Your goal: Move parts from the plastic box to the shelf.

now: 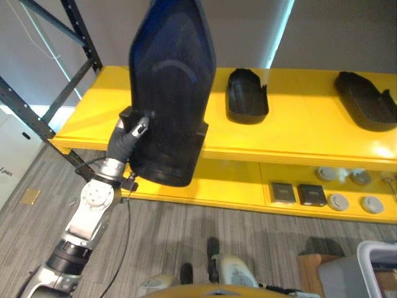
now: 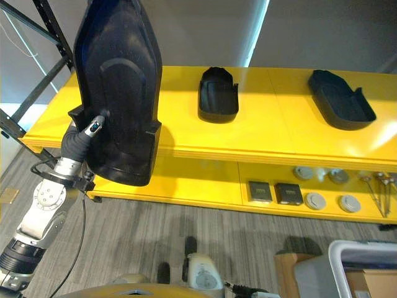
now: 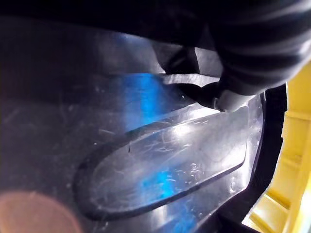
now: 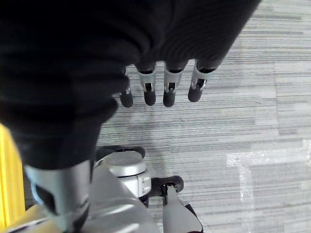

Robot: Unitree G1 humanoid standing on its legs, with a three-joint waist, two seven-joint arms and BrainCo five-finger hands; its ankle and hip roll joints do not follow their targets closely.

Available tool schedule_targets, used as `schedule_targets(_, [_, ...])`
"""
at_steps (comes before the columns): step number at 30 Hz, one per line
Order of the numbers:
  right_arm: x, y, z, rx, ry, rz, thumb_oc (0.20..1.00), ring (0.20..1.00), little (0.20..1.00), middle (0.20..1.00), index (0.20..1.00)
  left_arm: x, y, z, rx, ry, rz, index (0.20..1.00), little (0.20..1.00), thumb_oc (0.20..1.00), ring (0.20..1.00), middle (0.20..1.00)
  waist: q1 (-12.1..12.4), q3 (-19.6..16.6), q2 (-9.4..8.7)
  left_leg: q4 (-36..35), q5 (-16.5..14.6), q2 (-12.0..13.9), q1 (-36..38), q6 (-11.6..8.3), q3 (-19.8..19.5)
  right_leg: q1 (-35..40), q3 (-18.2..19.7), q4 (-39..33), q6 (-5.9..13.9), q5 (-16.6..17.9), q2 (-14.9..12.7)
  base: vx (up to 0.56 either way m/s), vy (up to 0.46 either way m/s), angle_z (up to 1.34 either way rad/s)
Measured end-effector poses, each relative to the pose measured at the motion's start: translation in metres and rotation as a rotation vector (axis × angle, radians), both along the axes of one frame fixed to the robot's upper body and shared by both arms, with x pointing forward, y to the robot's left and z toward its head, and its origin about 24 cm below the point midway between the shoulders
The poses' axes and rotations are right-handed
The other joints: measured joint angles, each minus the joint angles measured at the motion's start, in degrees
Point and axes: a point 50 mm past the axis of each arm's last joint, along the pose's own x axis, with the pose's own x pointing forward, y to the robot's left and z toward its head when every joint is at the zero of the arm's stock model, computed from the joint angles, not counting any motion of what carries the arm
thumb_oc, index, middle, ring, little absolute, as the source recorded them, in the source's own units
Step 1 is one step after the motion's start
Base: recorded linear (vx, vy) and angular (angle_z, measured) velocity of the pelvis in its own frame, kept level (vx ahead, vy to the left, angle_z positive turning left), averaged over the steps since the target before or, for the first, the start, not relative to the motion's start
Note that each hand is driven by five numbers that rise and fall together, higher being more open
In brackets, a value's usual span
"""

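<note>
Grey carpet point(image 1: 186, 230) runs under one glossy yellow shelf point(image 1: 298, 133) with two levels. I count three black moulded plastic parts. My left hand point(image 1: 127, 138) holds up the largest, a tall tapered shell point(image 1: 170, 93) with a scuffed, shiny oval recess, thumb curled over its edge. Beyond and to the right of that hand two smaller hollow shells point(image 1: 247, 94) point(image 1: 366, 99) lie on the top level, well apart. Lower down sit two dark square blocks point(image 1: 298, 194) and four grey discs point(image 1: 355, 202). My right hand point(image 4: 163, 82) hangs over carpet, fingers loose, holding nothing. One plastic box point(image 1: 378, 267) shows at its side.
</note>
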Motion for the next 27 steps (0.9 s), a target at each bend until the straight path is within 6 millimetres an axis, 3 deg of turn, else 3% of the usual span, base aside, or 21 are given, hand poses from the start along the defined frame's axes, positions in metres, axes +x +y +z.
schedule_targets(1, [-0.006,-0.001,-0.001,-0.005,0.018,-0.007,1.0,1.0,1.0,1.0,1.0,0.002,-0.002,-0.002,-0.003,0.013,-0.006,0.2,0.2,0.2,0.2,0.2,0.13,0.37,-0.62,8.02,-1.63,-0.22,-3.36,-3.32,1.49,1.77,-0.33,-1.75,-1.63,1.13,-0.62,0.15,0.236,0.51])
schedule_targets(2, [-0.01,-0.006,0.0,-0.017,0.032,-0.027,1.0,1.0,1.0,1.0,1.0,0.003,-0.005,-0.009,-0.012,0.04,-0.014,0.2,0.2,0.2,0.2,0.2,0.14,0.64,-0.86,15.15,-4.05,1.02,-6.97,-5.68,4.71,4.17,-0.63,-3.91,-1.81,1.67,-0.98,0.29,0.4,0.43])
schedule_targets(3, [-0.016,-0.014,0.001,-0.032,0.044,-0.063,1.0,1.0,1.0,1.0,1.0,0.003,-0.009,-0.017,-0.024,0.073,-0.018,0.2,0.2,0.2,0.2,0.2,0.6,0.32,-0.67,13.43,-4.1,4.41,-7.66,-5.59,8.57,6.87,-1.69,-6.58,-1.68,1.62,-0.89,0.27,0.355,0.3])
schedule_targets(4, [-0.011,-0.023,0.004,-0.052,0.03,-0.066,1.0,1.0,1.0,1.0,1.0,0.001,-0.009,-0.02,-0.02,0.081,-0.005,0.2,0.2,0.2,0.2,0.2,0.72,0.4,-0.83,5.7,-3.2,8.64,-7.39,-6.55,8.82,8.22,-1.06,-7.64,-1.22,1.51,-0.64,0.32,0.416,-0.02])
schedule_targets(7, [0.009,-0.034,0.012,-0.082,-0.022,-0.045,1.0,1.0,1.0,1.0,1.0,0.004,-0.005,-0.022,-0.019,0.087,0.055,0.2,0.2,0.2,0.2,0.2,0.2,-0.11,0.58,-10.62,4.88,18.39,-6.3,-11.29,8.33,10.88,1.21,-12.25,-0.29,2.19,1.18,0.22,0.298,-0.34])
schedule_targets(8, [0.011,-0.037,0.014,-0.09,-0.027,-0.039,1.0,1.0,1.0,1.0,1.0,0.006,-0.003,-0.026,-0.022,0.102,0.083,0.2,0.2,0.2,0.2,0.2,-0.23,-0.29,0.94,-11.04,6.44,21.02,-6.57,-12.09,6.53,11.71,3.42,-12.78,0.09,2.6,1.63,0.21,0.358,-0.53])
schedule_targets(10, [0.012,-0.045,0.018,-0.112,-0.029,-0.04,1.0,1.0,1.0,1.0,1.0,0.008,0.002,-0.029,-0.02,0.112,0.134,0.2,0.2,0.2,0.2,0.2,-0.29,-0.71,1.82,-11.0,7.62,23.09,-6.04,-12.6,3.68,12.21,6.4,-13.03,0.45,2.6,1.25,0.24,0.439,-0.69])
schedule_targets(13, [0.008,-0.048,0.018,-0.122,-0.022,-0.043,1.0,1.0,1.0,1.0,1.0,0.011,0.007,-0.029,-0.02,0.119,0.162,0.2,0.2,0.2,0.2,0.2,-0.69,-0.64,2.61,-11.03,8.04,21.05,-4.06,-11.4,6.84,13.45,6.62,-12.85,1.99,1.92,-0.81,0.24,0.286,-0.39])
schedule_targets(14, [-0.006,-0.049,0.015,-0.138,0.012,-0.057,1.0,1.0,1.0,1.0,1.0,0.014,0.005,-0.026,-0.018,0.112,0.156,0.2,0.2,0.2,0.2,0.2,-1.69,-0.77,3.58,-11.02,8.27,18.12,-2.8,-10.63,6.7,14.49,6.1,-12.18,3.73,0.76,-1.56,0.23,0.16,0.0])
schedule_targets(15, [-0.012,-0.05,0.015,-0.152,0.031,-0.065,1.0,1.0,1.0,1.0,1.0,0.014,0.004,-0.025,-0.022,0.111,0.155,0.2,0.2,0.2,0.2,0.2,-1.57,-0.95,5.64,-11.0,7.63,17.75,-1.9,-9.16,6.36,14.2,5.71,-10.98,4.75,-0.07,-0.78,0.25,0.095,-0.19])
schedule_targets(16, [-0.017,-0.03,0.006,-0.102,0.047,-0.065,1.0,1.0,1.0,1.0,1.0,0.015,0.011,-0.026,-0.005,0.125,0.182,0.2,0.2,0.2,0.2,0.2,-0.44,-0.09,3.08,-11.0,8.43,15.16,-1.05,-8.29,7.16,13.13,3.97,-8.75,5.56,-1.36,-3.98,0.21,0.02,-0.35])
schedule_targets(17, [-0.018,-0.015,0.001,-0.065,0.05,-0.059,1.0,1.0,1.0,1.0,1.0,0.014,0.018,-0.027,0.01,0.137,0.216,0.2,0.2,0.2,0.2,0.2,-0.03,0.51,1.33,-11.01,8.1,14.12,-1.1,-7.59,7.8,12.18,2.92,-7.54,6.01,-1.68,-5.62,0.16,-0.044,-0.39])
schedule_targets(19, [-0.018,-0.001,-0.003,-0.028,0.044,-0.06,1.0,1.0,1.0,1.0,1.0,0.013,0.033,-0.033,0.051,0.184,0.288,0.2,0.2,0.2,0.2,0.2,0.45,0.91,0.28,-10.64,8.25,13.67,-1.22,-6.31,8.85,10.65,-0.4,-8.2,6.01,-1.51,-6.59,0.04,-0.094,-0.29])
schedule_targets(22, [-0.023,-0.003,-0.003,-0.03,0.062,-0.061,1.0,1.0,1.0,1.0,1.0,0.013,0.048,-0.035,0.056,0.219,0.371,0.2,0.2,0.2,0.2,0.2,-0.42,0.89,-0.01,-10.63,7.86,13.44,-2.2,-5.81,8.94,8.73,-0.95,-12.28,7.32,0.11,-6.71,0.01,-0.125,0.08])
schedule_targets(25, [-0.041,0.003,-0.007,-0.021,0.113,0.003,1.0,1.0,1.0,1.0,1.0,0.012,0.051,-0.04,-0.015,0.264,0.405,0.2,0.2,0.2,0.2,0.2,-0.15,0.45,-1.04,-10.66,7.64,11.27,-3.58,-5.95,7.57,7.17,0.77,-13.46,7.78,4.28,-7.4,0.05,-0.053,0.38])
schedule_targets(27, [-0.044,-0.01,-0.004,-0.068,0.123,0.051,1.0,1.0,1.0,1.0,1.0,0.011,0.047,-0.048,-0.067,0.301,0.402,0.2,0.2,0.2,0.2,0.2,-0.01,1.35,1.8,-10.74,7.31,12.34,-3.44,-6.6,7.07,7.63,0.83,-13.53,8.26,5.36,-6.53,0.07,0.014,0.17])
